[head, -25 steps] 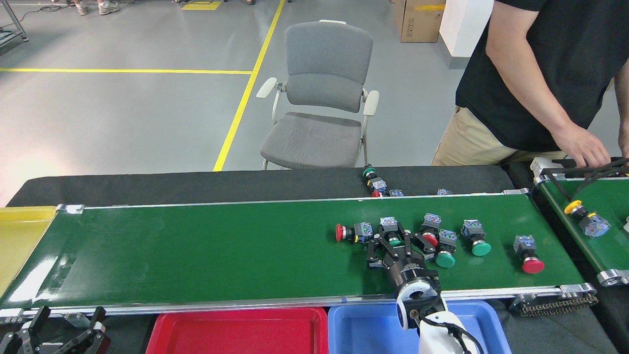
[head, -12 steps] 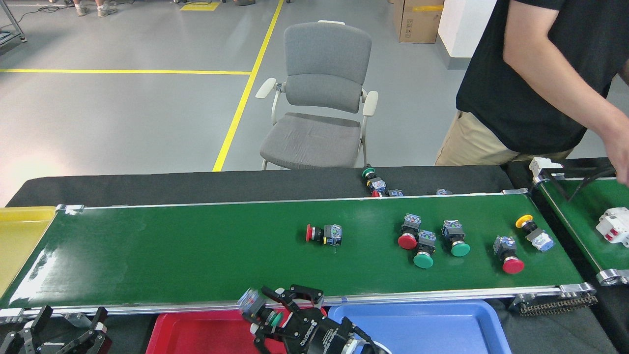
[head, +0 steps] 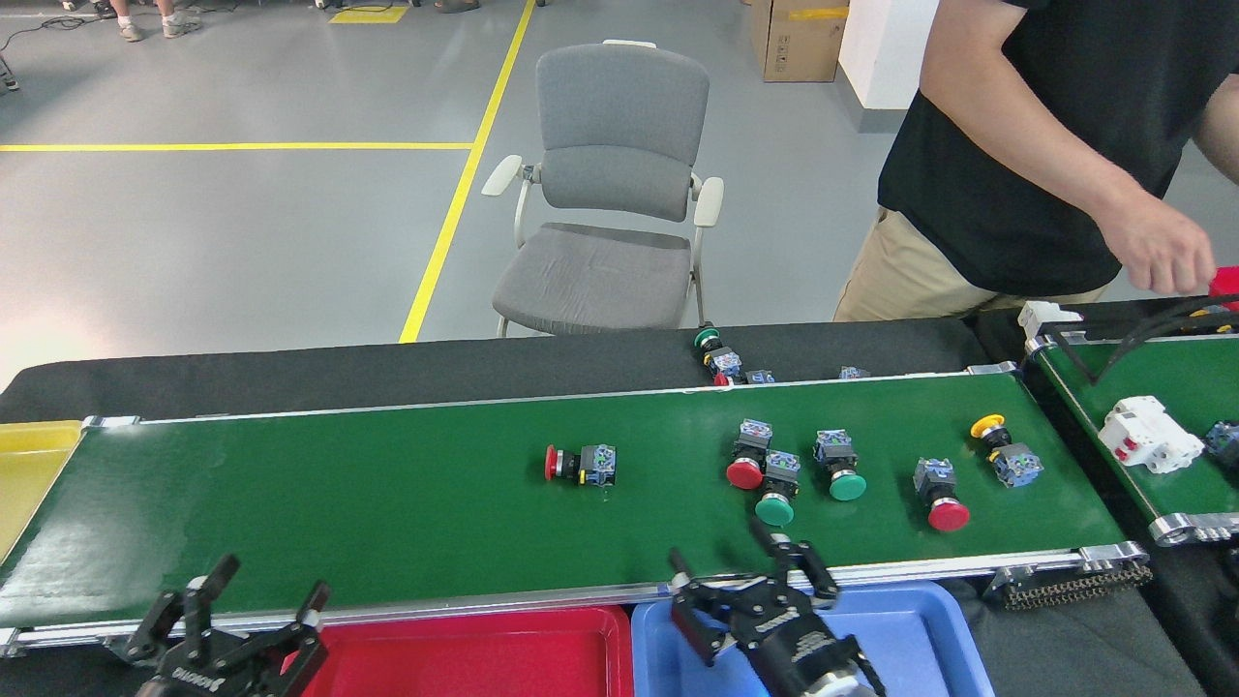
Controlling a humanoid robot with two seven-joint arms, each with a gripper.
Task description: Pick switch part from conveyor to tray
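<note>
1. Switch parts lie on the conveyor (head: 339,494), the long dark-green belt with silver edge rails; none is held by either gripper.
2. At the far left, a yellow tray (head: 29,465) adjoins the belt's left end.
3. The left gripper (head: 254,610) sits at the bottom left, over the near rail, with its fingers spread apart and nothing between them.
4. A red tray (head: 465,649) lies just below the near rail, left of centre. The visible part holds nothing.
5. A red-capped switch (head: 579,464) lies on its side near the middle of the belt, cap pointing left, well apart from the others.
6. The right gripper (head: 740,566) is over the near rail and the top edge of the blue tray (head: 910,629), fingers spread wide and empty.
7. Right of centre, a second red-capped switch (head: 746,456) touches a green-capped switch (head: 777,489); another green-capped switch (head: 838,467) is just beside them.
8. Further right are a third red-capped switch (head: 941,497) and a yellow-capped switch (head: 1005,451).
9. More switches (head: 721,359) rest on the black surface behind the far rail.
10. A person (head: 1045,145) in a black shirt stands at the right, one hand (head: 1162,257) above a second green belt (head: 1191,407) carrying a white part (head: 1147,434).
</note>
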